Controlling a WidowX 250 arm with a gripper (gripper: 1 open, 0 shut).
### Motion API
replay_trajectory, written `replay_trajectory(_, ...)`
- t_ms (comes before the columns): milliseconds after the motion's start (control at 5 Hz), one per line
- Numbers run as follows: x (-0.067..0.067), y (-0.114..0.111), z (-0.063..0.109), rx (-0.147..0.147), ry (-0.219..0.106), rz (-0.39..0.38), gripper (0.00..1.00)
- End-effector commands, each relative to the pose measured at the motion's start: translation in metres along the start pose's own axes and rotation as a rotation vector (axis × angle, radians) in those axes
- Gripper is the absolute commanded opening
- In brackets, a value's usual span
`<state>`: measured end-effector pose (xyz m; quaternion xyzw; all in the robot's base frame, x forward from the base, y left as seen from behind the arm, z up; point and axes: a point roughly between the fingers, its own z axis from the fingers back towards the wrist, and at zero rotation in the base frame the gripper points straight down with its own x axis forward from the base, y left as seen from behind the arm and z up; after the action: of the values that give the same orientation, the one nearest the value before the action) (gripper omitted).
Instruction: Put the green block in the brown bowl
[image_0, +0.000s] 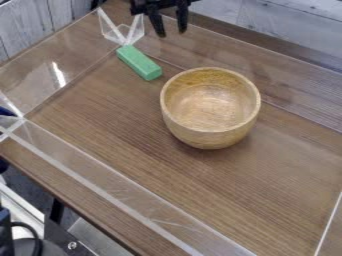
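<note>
The green block (138, 63) lies flat on the wooden table, up and to the left of the brown bowl (210, 106). The bowl stands upright and empty near the middle of the table. My gripper (167, 20) hangs at the top edge of the view, above and slightly right of the block and apart from it. Its two dark fingers (155, 23) stand spread, with nothing between them. Most of the arm is cut off by the frame's top edge.
A clear acrylic wall (54, 70) borders the table (120, 140) on the left and front. A clear angled bracket (118, 30) stands just behind the block, near the gripper. Grey planks run along the back.
</note>
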<state>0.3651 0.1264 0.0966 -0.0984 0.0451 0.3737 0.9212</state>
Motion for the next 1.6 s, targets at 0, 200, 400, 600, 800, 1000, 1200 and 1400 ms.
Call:
replay_trajectory(0,0.012,0.001,0.019,-0.015,-0.091,0.024,1.00)
replay_trajectory(200,0.019,0.007,0.011,-0.003,-0.103,0.081,1.00)
replay_trajectory(400,0.024,0.014,0.003,0.011,-0.114,0.136,1.00)
replay_trajectory(600,0.027,0.019,-0.006,0.031,-0.122,0.177,1.00)
replay_trajectory(800,0.030,0.023,-0.015,0.048,-0.131,0.217,1.00)
replay_trajectory(1000,0.033,0.025,-0.024,0.064,-0.138,0.239,1.00)
replay_trajectory(1200,0.034,0.026,-0.031,0.076,-0.141,0.247,1.00)
replay_trajectory(1400,0.035,0.026,-0.035,0.082,-0.142,0.250,0.00)
